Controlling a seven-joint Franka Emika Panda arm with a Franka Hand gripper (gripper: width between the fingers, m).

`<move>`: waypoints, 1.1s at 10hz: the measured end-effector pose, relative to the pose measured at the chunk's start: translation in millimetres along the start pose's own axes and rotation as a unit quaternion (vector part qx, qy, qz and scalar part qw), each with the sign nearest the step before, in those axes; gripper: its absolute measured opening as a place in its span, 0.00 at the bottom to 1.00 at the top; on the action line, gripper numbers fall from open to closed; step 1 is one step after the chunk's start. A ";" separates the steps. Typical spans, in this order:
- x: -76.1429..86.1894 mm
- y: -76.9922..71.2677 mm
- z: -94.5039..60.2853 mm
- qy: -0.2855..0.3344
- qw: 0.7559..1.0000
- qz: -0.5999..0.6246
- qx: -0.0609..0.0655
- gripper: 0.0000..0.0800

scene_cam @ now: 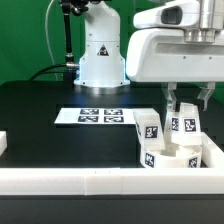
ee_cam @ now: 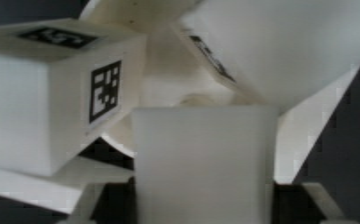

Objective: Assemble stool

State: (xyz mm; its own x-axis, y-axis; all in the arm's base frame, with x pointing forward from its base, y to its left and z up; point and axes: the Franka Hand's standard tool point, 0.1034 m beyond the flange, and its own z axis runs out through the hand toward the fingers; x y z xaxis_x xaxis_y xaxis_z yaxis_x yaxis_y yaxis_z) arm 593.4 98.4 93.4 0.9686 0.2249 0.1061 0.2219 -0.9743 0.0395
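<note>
Long white plastic border rail [scene_cam: 100,181] runs along the near table edge. Flat white marker board [scene_cam: 98,116] with black square tags lies at 9 o'clock of the stool parts. Thick round white seat disc [scene_cam: 176,153] sits against the rail corner, crowded by white blocky tagged legs [scene_cam: 148,131]. Two-finger gripper [scene_cam: 186,103] straddles one upright white tagged leg [scene_cam: 186,123]; it is gripped. No readable writing.

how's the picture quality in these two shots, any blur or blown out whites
Exterior view: evenly lit and fairly sharp; the marker board tags stand out on the black table, though the white border rail is bright and nearly featureless. Wrist view: very close and soft; the tagged leg shows a legible tag, but the white piece in front is washed out.
</note>
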 end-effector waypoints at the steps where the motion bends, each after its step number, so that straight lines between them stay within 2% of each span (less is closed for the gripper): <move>1: -0.4 1.6 0.1 -0.018 0.997 0.077 0.021 0.42; 2: 0.4 3.4 0.3 -0.034 0.989 0.138 0.040 0.42; 8: 3.3 -0.5 0.8 -0.033 0.950 0.307 0.039 0.42; 9: 3.2 -1.5 1.4 -0.039 0.921 0.384 0.047 0.42; 11: 4.2 -2.5 2.0 -0.045 0.889 0.451 0.056 0.42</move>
State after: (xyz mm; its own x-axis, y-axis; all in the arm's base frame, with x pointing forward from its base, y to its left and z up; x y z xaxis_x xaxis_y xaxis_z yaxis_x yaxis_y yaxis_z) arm 597.1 101.7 91.8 0.7615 -0.6472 -0.0353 -0.6461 -0.7537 -0.1207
